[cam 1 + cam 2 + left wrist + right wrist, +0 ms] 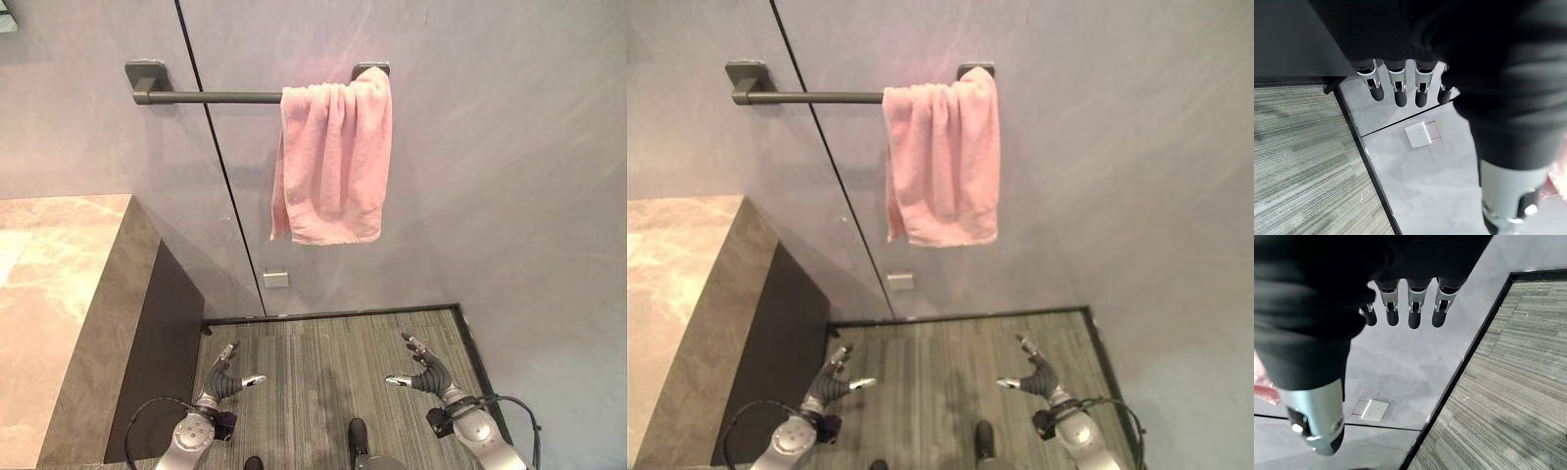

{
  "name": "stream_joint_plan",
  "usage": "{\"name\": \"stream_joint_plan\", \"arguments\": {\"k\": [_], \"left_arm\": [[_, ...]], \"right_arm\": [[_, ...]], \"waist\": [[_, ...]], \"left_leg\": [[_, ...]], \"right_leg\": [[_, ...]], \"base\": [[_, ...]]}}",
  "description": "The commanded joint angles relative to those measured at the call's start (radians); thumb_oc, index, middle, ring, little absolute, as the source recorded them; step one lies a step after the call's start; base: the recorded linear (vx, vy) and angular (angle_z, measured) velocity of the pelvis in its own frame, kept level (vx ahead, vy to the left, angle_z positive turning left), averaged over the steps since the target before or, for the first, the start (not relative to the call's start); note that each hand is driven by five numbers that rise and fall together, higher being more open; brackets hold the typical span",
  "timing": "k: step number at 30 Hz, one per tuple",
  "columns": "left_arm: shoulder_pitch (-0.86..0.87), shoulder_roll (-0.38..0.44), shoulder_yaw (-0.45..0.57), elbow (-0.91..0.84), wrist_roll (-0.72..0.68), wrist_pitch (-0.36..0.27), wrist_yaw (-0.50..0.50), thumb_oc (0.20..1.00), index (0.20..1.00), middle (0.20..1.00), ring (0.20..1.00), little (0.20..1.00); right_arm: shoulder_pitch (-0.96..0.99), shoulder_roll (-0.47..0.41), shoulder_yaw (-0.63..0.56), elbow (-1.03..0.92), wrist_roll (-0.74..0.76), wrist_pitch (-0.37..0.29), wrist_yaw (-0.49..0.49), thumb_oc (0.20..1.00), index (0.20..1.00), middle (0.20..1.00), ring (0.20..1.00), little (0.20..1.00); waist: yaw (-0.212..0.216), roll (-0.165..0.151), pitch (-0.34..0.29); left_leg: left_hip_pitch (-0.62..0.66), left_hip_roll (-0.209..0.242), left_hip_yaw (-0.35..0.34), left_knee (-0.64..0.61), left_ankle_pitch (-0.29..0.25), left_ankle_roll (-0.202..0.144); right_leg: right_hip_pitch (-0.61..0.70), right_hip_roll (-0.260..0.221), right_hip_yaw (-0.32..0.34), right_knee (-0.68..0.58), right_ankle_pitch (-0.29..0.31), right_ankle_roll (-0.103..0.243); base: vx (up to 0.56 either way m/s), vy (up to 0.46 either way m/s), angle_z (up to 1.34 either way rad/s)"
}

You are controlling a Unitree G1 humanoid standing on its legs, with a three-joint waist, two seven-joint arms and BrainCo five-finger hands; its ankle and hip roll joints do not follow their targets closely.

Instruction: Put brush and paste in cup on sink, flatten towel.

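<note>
pink towel (333, 162) bunched at rail (211, 96) end; l robot hand (227, 378) & r robot hand (426, 372) both released, low.

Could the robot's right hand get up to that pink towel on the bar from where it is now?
Probably yes. The right hand hangs low, open and empty, well below the pink towel bunched at the right end of the bar. Nothing lies between them, though the arm must rise a long way.
</note>
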Motion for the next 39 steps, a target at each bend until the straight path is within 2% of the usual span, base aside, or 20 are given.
{"name": "stream_joint_plan", "arguments": {"k": [1,12,17,18,20,21,23,25,29,30,31,32,33,34,35,36,37,38,39], "left_arm": [[-0.038,0.039,0.011,-0.011,-0.021,-0.028,0.024,1.000,1.000,1.000,1.000,1.000],[-0.054,0.049,0.019,-0.015,-0.016,-0.025,0.035,1.000,1.000,1.000,1.000,1.000],[-0.054,0.053,0.031,-0.021,-0.020,-0.025,0.038,1.000,1.000,1.000,1.000,1.000],[-0.068,0.056,0.031,-0.022,-0.018,-0.023,0.039,1.000,1.000,1.000,1.000,1.000],[-0.072,0.056,0.031,-0.023,-0.018,-0.024,0.040,1.000,1.000,1.000,1.000,1.000],[-0.090,0.056,0.028,-0.020,-0.015,-0.026,0.045,1.000,1.000,1.000,1.000,1.000],[-0.102,0.053,0.021,-0.018,-0.007,-0.024,0.052,1.000,1.000,1.000,1.000,1.000],[-0.111,0.057,0.017,-0.024,-0.007,-0.023,0.059,1.000,1.000,1.000,1.000,1.000],[-0.106,0.060,0.019,-0.028,0.001,-0.022,0.061,1.000,1.000,1.000,1.000,1.000],[-0.104,0.064,0.019,-0.034,0.004,-0.023,0.061,1.000,1.000,1.000,1.000,1.000],[-0.116,0.066,0.012,-0.028,0.011,-0.024,0.065,1.000,1.000,1.000,1.000,1.000],[-0.125,0.071,0.004,-0.028,0.013,-0.024,0.069,1.000,1.000,1.000,1.000,1.000],[-0.125,0.071,0.004,-0.028,0.013,-0.024,0.069,1.000,1.000,1.000,1.000,1.000],[-0.131,0.071,0.001,-0.022,0.019,-0.025,0.068,1.000,1.000,1.000,1.000,1.000],[-0.145,0.067,-0.009,-0.004,0.034,-0.027,0.085,1.000,1.000,1.000,1.000,1.000],[-0.151,0.077,-0.010,-0.009,0.044,-0.028,0.094,1.000,1.000,1.000,1.000,1.000],[-0.152,0.077,-0.010,-0.009,0.044,-0.028,0.094,1.000,1.000,1.000,1.000,1.000],[-0.128,0.090,0.003,-0.035,0.043,-0.026,0.086,1.000,1.000,1.000,1.000,1.000],[-0.128,0.097,0.004,-0.047,0.043,-0.030,0.084,1.000,1.000,1.000,1.000,1.000]], "right_arm": [[-0.034,0.025,-0.008,-0.009,0.036,-0.028,-0.020,1.000,1.000,1.000,1.000,1.000],[-0.086,0.027,0.006,0.003,0.061,-0.025,-0.024,1.000,1.000,1.000,1.000,1.000],[-0.071,0.014,0.001,-0.006,0.041,-0.026,-0.020,1.000,1.000,1.000,1.000,1.000],[-0.054,-0.006,-0.017,-0.019,0.023,-0.031,-0.027,1.000,1.000,1.000,1.000,1.000],[-0.049,-0.009,-0.022,-0.022,0.023,-0.033,-0.028,1.000,1.000,1.000,1.000,1.000],[-0.029,-0.025,-0.033,-0.022,0.018,-0.042,-0.035,1.000,1.000,1.000,1.000,1.000],[-0.018,-0.031,-0.044,-0.011,0.000,-0.042,-0.047,1.000,1.000,1.000,1.000,1.000],[-0.010,-0.035,-0.065,-0.010,-0.006,-0.040,-0.066,1.000,1.000,1.000,1.000,1.000],[0.024,-0.035,-0.095,-0.027,-0.018,-0.048,-0.084,1.000,1.000,1.000,1.000,1.000],[0.032,-0.034,-0.099,-0.030,-0.023,-0.051,-0.091,1.000,1.000,1.000,1.000,1.000],[0.035,-0.036,-0.111,-0.029,-0.022,-0.055,-0.101,1.000,1.000,1.000,1.000,1.000],[0.040,-0.042,-0.126,-0.041,-0.029,-0.058,-0.123,1.000,1.000,1.000,1.000,1.000],[0.040,-0.041,-0.126,-0.041,-0.030,-0.059,-0.123,1.000,1.000,1.000,1.000,1.000],[0.044,-0.043,-0.133,-0.038,-0.031,-0.060,-0.131,1.000,1.000,1.000,1.000,1.000],[0.035,-0.041,-0.130,-0.023,-0.033,-0.060,-0.147,1.000,1.000,1.000,1.000,1.000],[0.010,-0.041,-0.114,-0.018,-0.041,-0.056,-0.152,1.000,1.000,1.000,1.000,1.000],[0.009,-0.041,-0.115,-0.018,-0.041,-0.056,-0.152,1.000,1.000,1.000,1.000,1.000],[0.009,-0.028,-0.109,-0.020,-0.044,-0.051,-0.137,1.000,1.000,1.000,1.000,1.000],[0.011,-0.022,-0.112,-0.026,-0.038,-0.051,-0.133,1.000,1.000,1.000,1.000,1.000]], "waist": [[0.004,-0.022,-0.007],[0.015,-0.013,-0.006],[0.015,-0.012,0.009],[0.005,-0.016,0.028],[0.000,-0.017,0.033],[-0.003,-0.025,0.052],[-0.006,-0.025,0.058],[-0.010,-0.025,0.071],[-0.026,-0.021,0.067],[-0.027,-0.023,0.071],[-0.027,-0.030,0.091],[-0.037,-0.036,0.109],[-0.038,-0.036,0.108],[-0.042,-0.028,0.106],[-0.039,-0.018,0.107],[-0.017,-0.022,0.114],[-0.016,-0.021,0.113],[-0.014,-0.027,0.098],[-0.018,-0.033,0.096]], "left_leg": [[-0.021,-0.069,-0.031,0.002,0.038,0.028],[-0.018,-0.071,-0.036,0.002,0.036,0.028],[-0.017,-0.059,-0.040,0.029,0.028,0.028],[-0.049,-0.049,-0.064,0.099,0.024,0.026],[-0.065,-0.051,-0.071,0.128,0.017,0.024],[-0.090,-0.057,-0.092,0.198,0.012,0.022],[-0.094,-0.058,-0.107,0.203,0.007,0.026],[-0.109,-0.059,-0.122,0.216,0.028,0.022],[-0.115,-0.044,-0.105,0.234,0.034,0.017],[-0.136,-0.045,-0.098,0.276,0.049,0.011],[-0.199,-0.050,-0.086,0.376,0.081,0.003],[-0.256,-0.052,-0.040,0.368,0.069,0.010],[-0.256,-0.053,-0.040,0.367,0.069,0.011],[-0.272,-0.056,-0.008,0.299,0.048,0.020],[-0.346,-0.060,0.033,0.209,0.101,0.030],[-0.394,-0.068,0.007,0.208,0.139,0.025],[-0.396,-0.066,0.007,0.207,0.142,0.025],[-0.374,-0.079,-0.018,0.230,0.106,0.036],[-0.382,-0.094,-0.013,0.270,0.087,0.043]], "right_leg": [[0.055,0.000,-0.015,0.092,-0.124,0.017],[0.064,-0.003,-0.023,0.090,-0.128,0.016],[0.044,0.013,-0.012,0.161,-0.169,0.005],[0.031,0.030,0.007,0.200,-0.195,-0.008],[0.025,0.035,0.014,0.210,-0.203,-0.014],[0.026,0.057,0.041,0.222,-0.217,-0.035],[0.025,0.064,0.028,0.241,-0.231,-0.041],[0.009,0.066,0.022,0.259,-0.225,-0.044],[-0.002,0.078,0.025,0.274,-0.251,-0.057],[0.002,0.082,0.026,0.268,-0.254,-0.064],[0.008,0.075,0.022,0.264,-0.247,-0.072],[0.020,0.070,0.008,0.253,-0.252,-0.069],[0.020,0.069,0.008,0.253,-0.253,-0.069],[0.027,0.068,-0.001,0.249,-0.261,-0.063],[0.050,0.067,-0.006,0.233,-0.269,-0.052],[0.066,0.066,0.027,0.242,-0.281,-0.046],[0.064,0.068,0.028,0.241,-0.278,-0.046],[0.087,0.052,0.063,0.254,-0.301,-0.029],[0.095,0.035,0.074,0.264,-0.297,-0.022]], "base": [[0.00,0.000,0.00],[0.00,0.000,0.00],[0.01,-0.043,-0.01],[-0.01,-0.091,0.02],[0.00,-0.100,0.15],[0.01,-0.084,0.16],[0.04,-0.105,0.11],[0.02,-0.068,0.04],[0.07,-0.038,0.07],[-0.02,-0.048,0.01],[0.00,-0.066,0.05],[-0.01,-0.046,0.16],[0.09,0.012,0.51],[0.18,0.101,1.01],[0.34,0.242,1.28],[0.28,0.215,1.06],[0.34,0.259,0.30],[0.26,0.203,-0.61],[0.33,0.278,-0.95]]}}
